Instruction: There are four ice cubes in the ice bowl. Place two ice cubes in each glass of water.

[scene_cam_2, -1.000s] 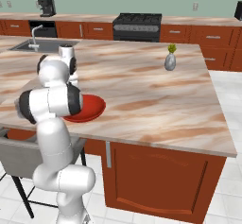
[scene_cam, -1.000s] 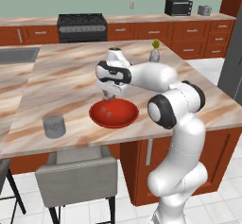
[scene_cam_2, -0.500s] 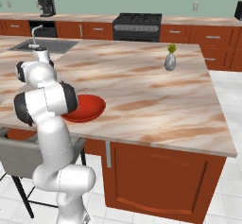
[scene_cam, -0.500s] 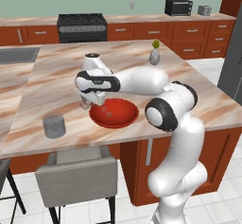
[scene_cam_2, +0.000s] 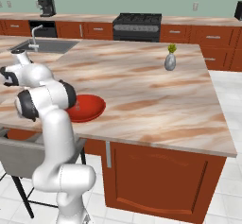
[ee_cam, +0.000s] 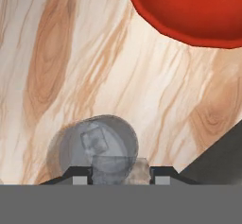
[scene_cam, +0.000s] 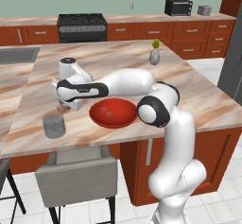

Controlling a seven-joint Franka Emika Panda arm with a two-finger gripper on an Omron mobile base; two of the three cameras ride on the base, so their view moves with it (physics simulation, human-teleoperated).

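Marble-topped table [scene_cam: 198, 95], wood-fronted: all items listed are carried on it

Ice bowl [scene_cam: 113, 113], glossy red, wide and shallow: set near the front edge of the table, in front of the arm's forearm; two pale ice cubes [scene_cam: 109, 112] are seen lying on its floor in the left base view; its rim is seen at the top of the hand view [ee_cam: 189, 10]

Glass of water [ee_cam: 94, 147], grey translucent tumbler: seen directly beneath the hand, with one ice cube [ee_cam: 94, 140] resting inside it

The same glass of water [scene_cam: 54, 126]: stood near the front left of the table, apart from the bowl

Gripper [ee_cam: 120, 173]: held over the glass, left of the bowl; a pale ice cube [ee_cam: 137, 171] is gripped between the partly closed fingers [ee_cam: 163, 173]

Small grey vase [scene_cam: 154, 56] with green sprig: stood at the far side of the table, well apart
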